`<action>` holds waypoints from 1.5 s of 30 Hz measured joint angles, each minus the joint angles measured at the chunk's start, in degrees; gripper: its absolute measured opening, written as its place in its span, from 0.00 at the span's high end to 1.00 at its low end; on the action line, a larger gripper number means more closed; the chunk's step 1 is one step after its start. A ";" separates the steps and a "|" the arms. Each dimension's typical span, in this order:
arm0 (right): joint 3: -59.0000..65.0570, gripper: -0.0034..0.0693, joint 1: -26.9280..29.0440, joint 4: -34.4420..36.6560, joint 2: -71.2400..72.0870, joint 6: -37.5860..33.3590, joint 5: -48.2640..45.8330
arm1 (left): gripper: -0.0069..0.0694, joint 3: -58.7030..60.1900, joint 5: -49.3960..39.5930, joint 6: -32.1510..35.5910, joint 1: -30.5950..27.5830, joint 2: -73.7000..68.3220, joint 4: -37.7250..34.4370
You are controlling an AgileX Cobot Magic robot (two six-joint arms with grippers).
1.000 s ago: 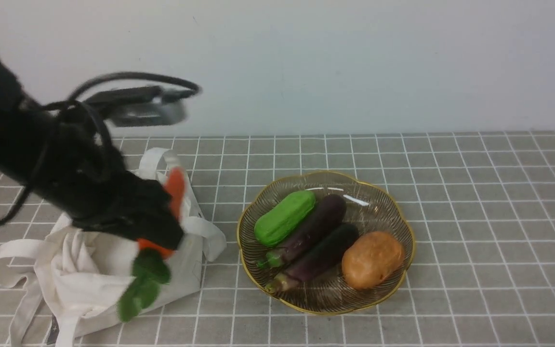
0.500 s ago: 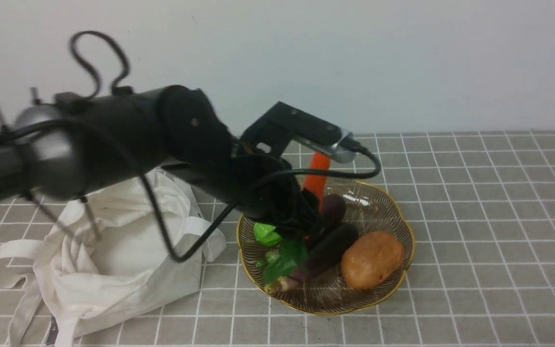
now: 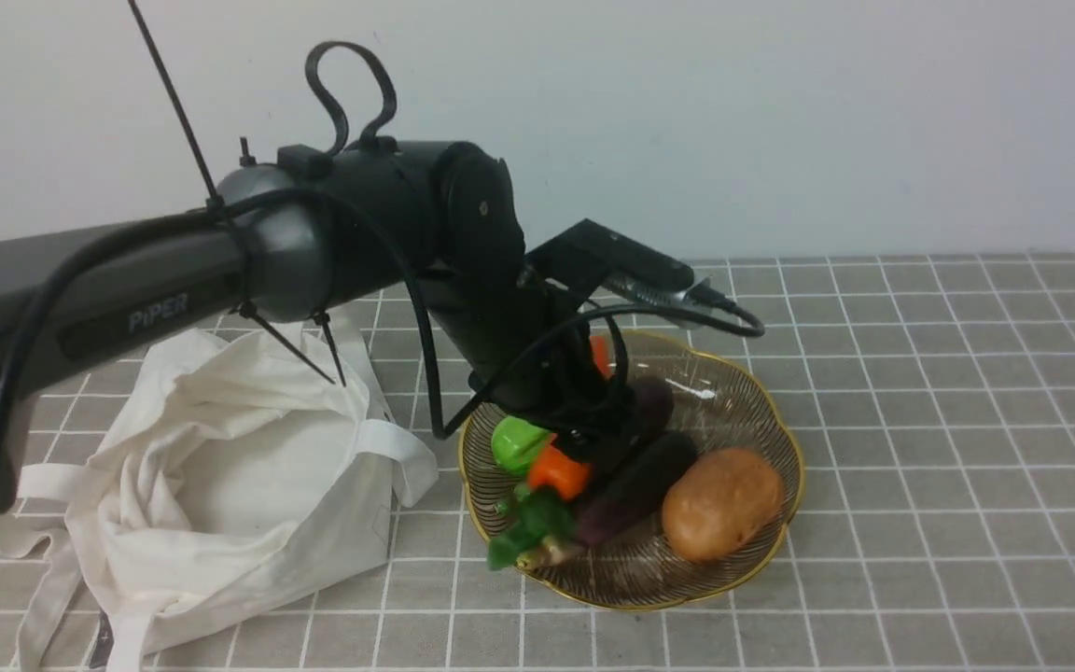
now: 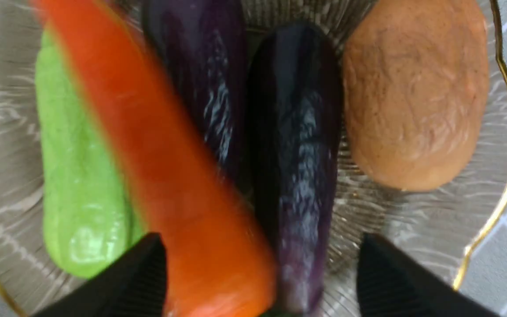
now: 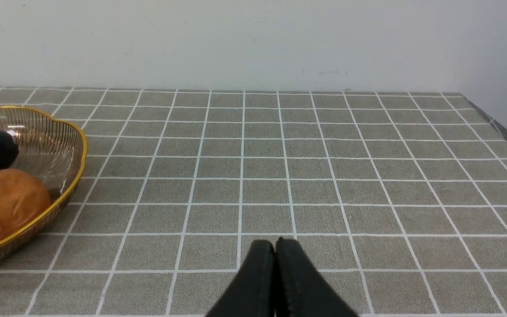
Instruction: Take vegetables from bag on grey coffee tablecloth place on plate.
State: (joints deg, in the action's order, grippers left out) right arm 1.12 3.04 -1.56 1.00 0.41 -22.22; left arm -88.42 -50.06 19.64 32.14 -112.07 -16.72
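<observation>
The orange carrot (image 3: 559,469) lies tilted in the glass plate (image 3: 785,439), its green leaves at the near rim. In the left wrist view the carrot (image 4: 161,167) is blurred and rests across the green gourd (image 4: 77,176) and an eggplant (image 4: 200,88). My left gripper (image 4: 261,240) is open just above the plate, jaws wide apart; the carrot is next to one finger (image 4: 139,277) and the other finger stands clear of it. In the front view the gripper (image 3: 593,420) is mostly hidden by its wrist. The off-white bag (image 3: 220,476) lies slumped left of the plate on the grid tablecloth (image 3: 920,392). My right gripper (image 5: 275,273) is shut and empty, low over the cloth.
The plate also holds two dark purple eggplants (image 3: 640,476), a light green gourd (image 3: 517,443) and a brown potato (image 3: 719,502). The plate's edge (image 5: 55,132) and the potato (image 5: 2,202) show in the right wrist view. A pale wall stands behind the table.
My left arm swung from above the bag over to the plate with the carrot and came lower. Its jaws have opened and the carrot now rests on the vegetables in the plate.
</observation>
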 joint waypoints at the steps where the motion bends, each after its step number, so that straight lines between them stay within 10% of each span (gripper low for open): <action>1: 0.00 0.97 0.00 0.00 0.00 0.00 0.00 | 0.16 -1.22 -0.86 -0.54 0.00 0.00 0.61; 7: 0.00 0.97 0.00 0.00 0.00 0.00 0.00 | 0.19 -9.30 -8.43 -8.20 0.00 0.00 5.23; 12: 0.00 0.97 0.00 0.00 0.00 0.00 0.00 | 0.69 -18.42 -19.03 -16.40 0.00 3.45 17.48; 16: 0.00 0.97 0.00 0.00 0.00 0.00 0.00 | 0.89 -19.21 -20.54 -19.28 0.00 11.42 23.79; 45: 0.00 0.97 0.00 0.05 0.00 0.00 0.00 | 0.92 45.44 6.35 -29.30 0.00 100.95 26.49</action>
State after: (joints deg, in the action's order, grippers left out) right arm 1.12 3.04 -1.51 1.00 0.41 -22.22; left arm -42.98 -43.70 -9.66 32.14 -11.12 9.77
